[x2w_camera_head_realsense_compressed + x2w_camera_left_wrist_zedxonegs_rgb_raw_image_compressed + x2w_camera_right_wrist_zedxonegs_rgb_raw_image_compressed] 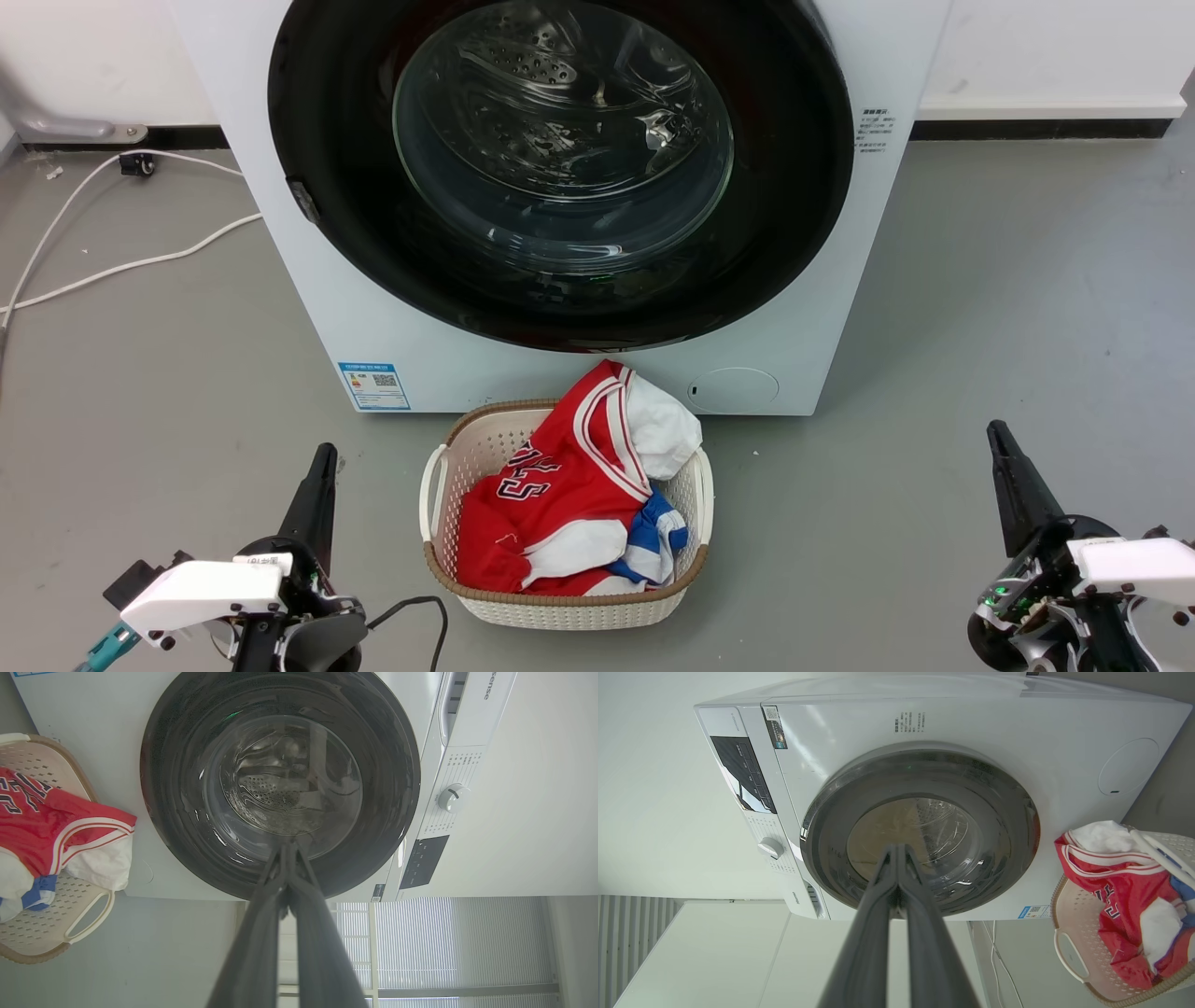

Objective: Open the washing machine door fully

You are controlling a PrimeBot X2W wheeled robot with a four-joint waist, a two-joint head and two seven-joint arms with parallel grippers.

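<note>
From the head view, the washing machine [308, 308] stands on the grey floor [1027, 280] with the washing machine door [560, 168] shut flat against its front, the glossy black ring framing a clear glass bowl through which the perforated drum shows. A blue label sticker [374, 385] sits at the machine's lower left corner and a round service cap [735, 388] at its lower right. Just before the machine is a white woven laundry basket [448, 467] holding a red jersey [560, 476] and a white cloth [663, 425]. White cables [112, 266] trail over the floor to the machine's left. The left claw [325, 459] points up at the lower left and the right claw [1001, 448] at the lower right, one on either side of the basket and both well apart from the machine. In the left wrist view the left claw's two dark fingers meet at their tips, closed on nothing, and they line up with the lower part of the door's glass (this view is turned sideways, so the basket lies at the left edge); a white dial [453, 798] and a dark control panel [423, 861] show to the right of the door. In the right wrist view the right claw's fingers are likewise pressed together and empty, their tips lying over the door's glass, with the dial to the left of the door and the basket at the lower right.
</note>
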